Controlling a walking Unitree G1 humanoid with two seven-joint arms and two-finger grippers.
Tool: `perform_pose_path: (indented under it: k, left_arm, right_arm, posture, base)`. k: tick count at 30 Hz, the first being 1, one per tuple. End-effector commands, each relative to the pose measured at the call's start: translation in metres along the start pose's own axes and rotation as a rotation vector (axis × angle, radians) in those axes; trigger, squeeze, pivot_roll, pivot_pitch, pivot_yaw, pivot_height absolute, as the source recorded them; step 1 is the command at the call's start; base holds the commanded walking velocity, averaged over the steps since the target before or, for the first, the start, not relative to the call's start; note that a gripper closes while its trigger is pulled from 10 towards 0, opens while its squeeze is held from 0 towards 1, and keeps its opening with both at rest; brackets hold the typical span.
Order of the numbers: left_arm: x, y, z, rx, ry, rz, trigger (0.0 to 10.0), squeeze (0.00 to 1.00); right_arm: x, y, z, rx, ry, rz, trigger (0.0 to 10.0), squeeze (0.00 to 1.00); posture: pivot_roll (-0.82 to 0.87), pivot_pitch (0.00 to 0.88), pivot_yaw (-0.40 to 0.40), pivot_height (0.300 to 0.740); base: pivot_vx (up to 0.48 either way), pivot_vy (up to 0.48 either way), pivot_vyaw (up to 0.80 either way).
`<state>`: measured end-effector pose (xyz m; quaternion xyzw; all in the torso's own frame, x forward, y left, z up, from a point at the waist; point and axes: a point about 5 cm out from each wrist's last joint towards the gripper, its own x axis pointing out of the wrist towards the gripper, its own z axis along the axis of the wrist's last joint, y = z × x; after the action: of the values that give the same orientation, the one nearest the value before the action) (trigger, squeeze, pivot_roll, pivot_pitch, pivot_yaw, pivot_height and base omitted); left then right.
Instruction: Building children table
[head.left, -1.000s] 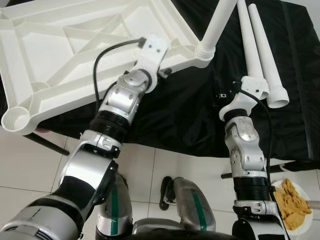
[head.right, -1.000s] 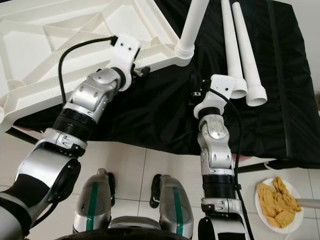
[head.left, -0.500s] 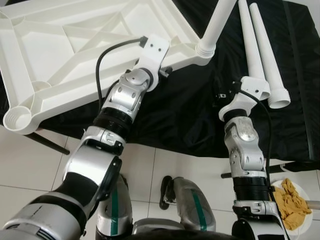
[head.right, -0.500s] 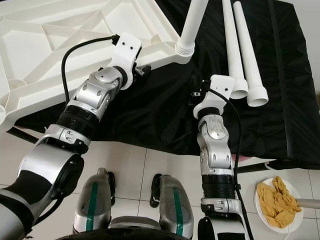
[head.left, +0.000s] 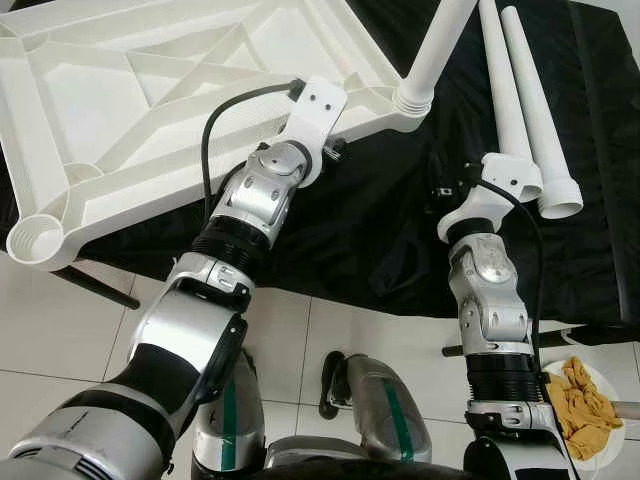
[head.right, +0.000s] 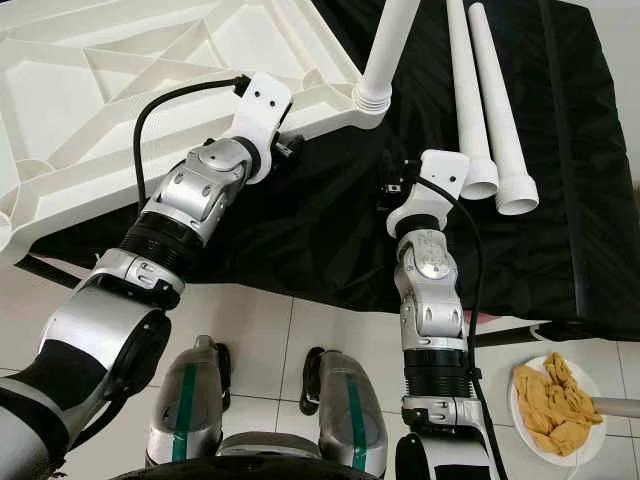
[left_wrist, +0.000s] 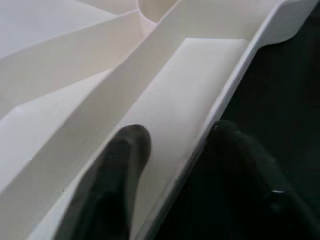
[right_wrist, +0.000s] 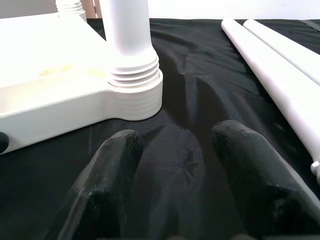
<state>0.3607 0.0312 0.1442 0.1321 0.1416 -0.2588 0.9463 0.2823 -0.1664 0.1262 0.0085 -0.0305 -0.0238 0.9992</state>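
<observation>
White table top (head.left: 150, 90) lying upside down on a black cloth (head.right: 560, 180), ribs facing up, w/ near corner hanging off past the cloth edge. Two white legs (head.left: 435, 45) already screwed into corner sockets, sticking up. Two more loose legs (head.right: 490, 100) lying side by side on the cloth, to the right, near the right gripper.

Left gripper (left_wrist: 175, 150) at the table top's near rim, close to a leg corner. Fingers (left_wrist: 120, 165) apart, one inside the rim channel, other outside on the cloth side, w/ rim wall between them. Can't tell if squeezing or just around it.

Right gripper (right_wrist: 175, 150) low over the cloth, just in front of the nearer screwed-in leg's base. Fingers spread wide, nothing between them, only cloth under.

White plate (head.right: 525, 425) w/ yellow rag (head.right: 552, 405) on the tile floor (head.left: 50, 320), bottom right.
</observation>
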Motion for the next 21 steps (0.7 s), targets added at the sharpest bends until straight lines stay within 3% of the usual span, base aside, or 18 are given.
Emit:
perform_pose_path:
  k: [1, 2, 16, 17, 18, 21]
  left_arm:
    - [0.001, 0.003, -0.004, -0.004, 0.015, 0.085, 0.5, 0.00]
    - [0.001, 0.004, -0.003, -0.006, 0.010, 0.086, 0.0, 0.00]
    - [0.003, 0.003, 0.005, -0.011, -0.010, 0.090, 0.0, 0.00]
    - [0.004, 0.003, 0.006, -0.010, -0.012, 0.090, 1.1, 0.00]
    - [0.004, 0.003, 0.009, -0.005, -0.021, 0.087, 10.0, 0.00]
    - [0.004, 0.002, 0.013, 0.009, -0.045, 0.076, 10.0, 0.00]
  right_arm:
    - [-0.001, -0.002, -0.002, 0.005, 0.013, -0.009, 10.0, 0.00]
    - [-0.001, -0.002, -0.002, 0.005, 0.012, -0.011, 10.0, 0.00]
    - [-0.001, -0.004, -0.002, 0.009, 0.013, -0.024, 10.0, 0.00]
    - [-0.001, -0.004, -0.002, 0.009, 0.014, -0.025, 10.0, 0.00]
    - [-0.001, -0.004, -0.002, 0.009, 0.014, -0.026, 10.0, 0.00]
    - [-0.002, -0.004, -0.002, 0.009, 0.014, -0.027, 10.0, 0.00]
  posture:
    - [0.05, 0.052, -0.042, 0.740]
    - [0.05, 0.054, -0.041, 0.740]
    - [0.06, 0.066, -0.038, 0.740]
    - [0.06, 0.068, -0.037, 0.740]
    - [0.06, 0.069, -0.037, 0.740]
    - [0.06, 0.070, -0.037, 0.740]
  base:
    - [0.000, 0.000, 0.00]
    - [0.000, 0.000, 0.00]
    - [0.000, 0.000, 0.00]
    - [0.000, 0.000, 0.00]
    - [0.000, 0.000, 0.00]
    - [0.000, 0.000, 0.00]
